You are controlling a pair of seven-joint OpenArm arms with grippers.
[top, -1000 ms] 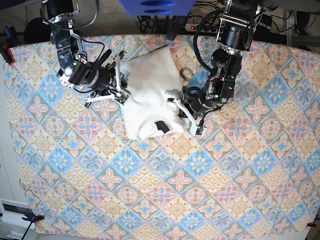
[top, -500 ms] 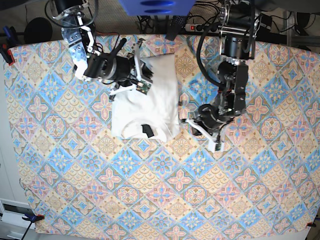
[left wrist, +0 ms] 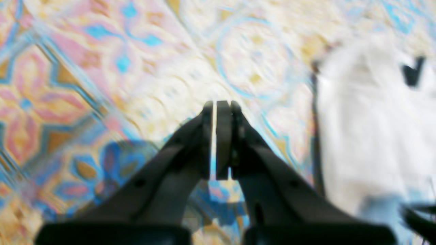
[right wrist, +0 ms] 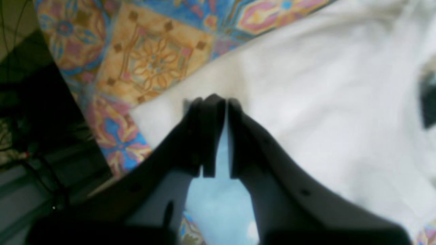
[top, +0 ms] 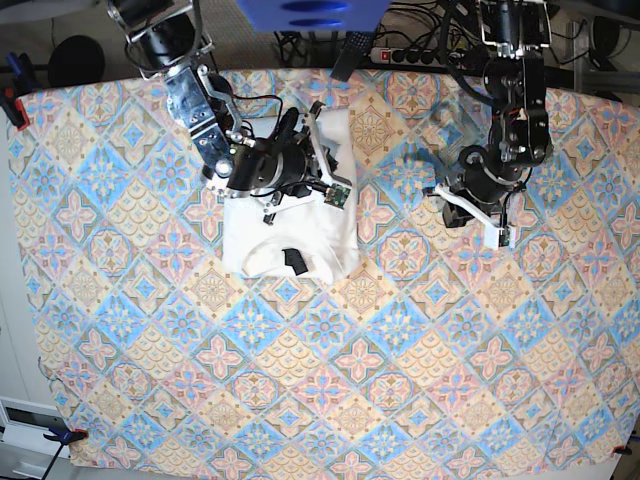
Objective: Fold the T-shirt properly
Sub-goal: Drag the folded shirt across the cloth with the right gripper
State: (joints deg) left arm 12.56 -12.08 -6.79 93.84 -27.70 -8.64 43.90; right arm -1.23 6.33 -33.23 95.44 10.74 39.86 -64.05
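- Right gripper (right wrist: 218,102) has its jaws together, holding nothing, above the folded T-shirt (top: 290,225).
- Left gripper (left wrist: 219,105) is also closed, over the patterned bench (top: 420,380); the T-shirt lies well to its side.
- Black neck tag (top: 296,261) shows no readable writing.

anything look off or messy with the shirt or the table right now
Nothing is spilled or damaged. The T-shirt lies folded into a white block on the patterned tablecloth, slightly askew to the table edges, its black neck tag showing. The right gripper is over its far edge; the left gripper is off to the side, holding nothing.
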